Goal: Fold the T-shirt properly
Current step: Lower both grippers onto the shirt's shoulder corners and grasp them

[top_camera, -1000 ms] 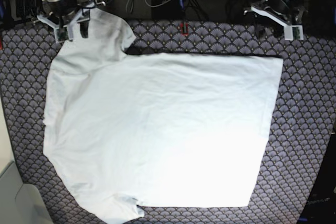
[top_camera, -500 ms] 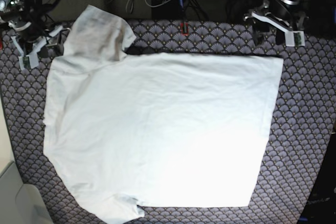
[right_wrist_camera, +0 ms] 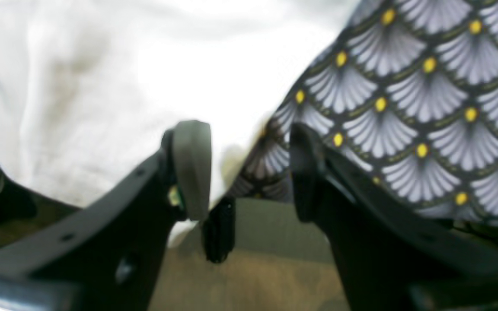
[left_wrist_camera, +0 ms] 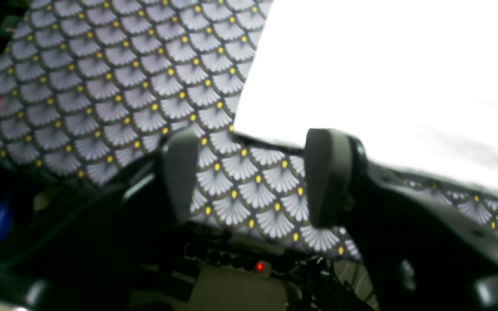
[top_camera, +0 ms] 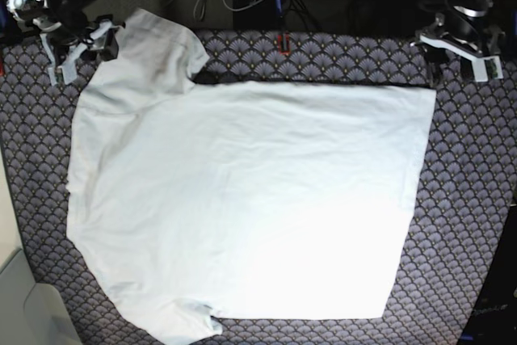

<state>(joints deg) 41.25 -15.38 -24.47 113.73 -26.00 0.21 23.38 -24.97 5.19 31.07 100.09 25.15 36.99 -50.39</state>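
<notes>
Base view shows the T-shirt (top_camera: 242, 199) spread flat on the patterned cloth (top_camera: 468, 199); the left gripper (top_camera: 462, 61) and right gripper (top_camera: 78, 52) hover beside its far corners, jaws apart, empty.

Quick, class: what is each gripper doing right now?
Left gripper: open, holding nothing.
Right gripper: open, empty, beside the T-shirt sleeve.
</notes>
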